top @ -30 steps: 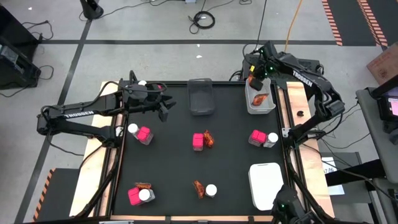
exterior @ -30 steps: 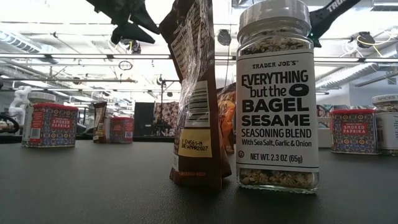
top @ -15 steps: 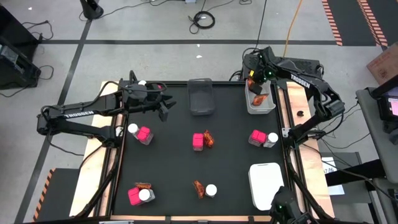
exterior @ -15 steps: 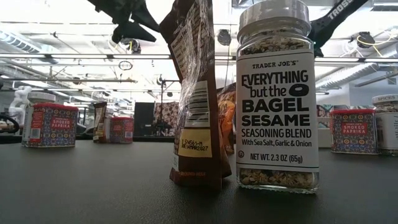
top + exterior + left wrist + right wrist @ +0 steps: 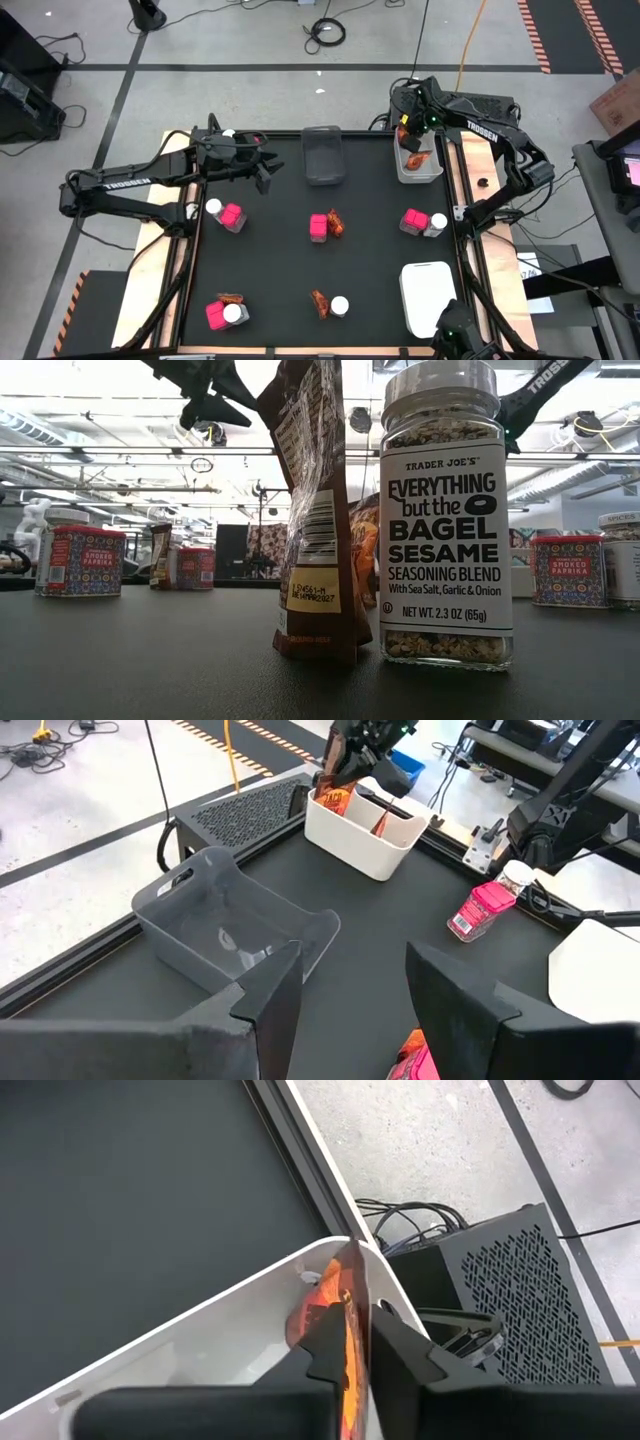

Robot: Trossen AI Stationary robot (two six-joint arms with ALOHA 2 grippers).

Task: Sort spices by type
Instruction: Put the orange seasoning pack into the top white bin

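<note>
My right gripper [image 5: 405,130] hangs over the far end of a white bin [image 5: 436,172] at the table's far right, shut on an orange-red sachet [image 5: 340,1305]. Another sachet [image 5: 420,158] lies in that bin. My left gripper [image 5: 265,172] is open and hovers at the far left, its fingers [image 5: 275,1005] apart with nothing between them. Pink packs [image 5: 232,215], white-lidded jars [image 5: 340,305] and sachets [image 5: 337,224] stand in small groups on the black mat. In the low view a jar [image 5: 447,510] and a sachet [image 5: 320,510] stand upright side by side. My right gripper pinches the orange-red sachet [image 5: 346,1342] between its two fingers [image 5: 400,1360], which come from above and point down. The sachet shows edge-on and reaches out past the fingertips. It hangs below them, its lower end [image 5: 335,798] down at the white bin's far end.
A dark grey tray [image 5: 323,155] sits at the far middle, just beyond my left gripper. A second white bin [image 5: 428,297] stands at the near right. Wooden side rails [image 5: 478,165] border the mat. Bare mat lies between the spice groups.
My right gripper, still shut on the sachet, has shifted a little toward the table's left over the bin's far end. Nothing else has moved.
</note>
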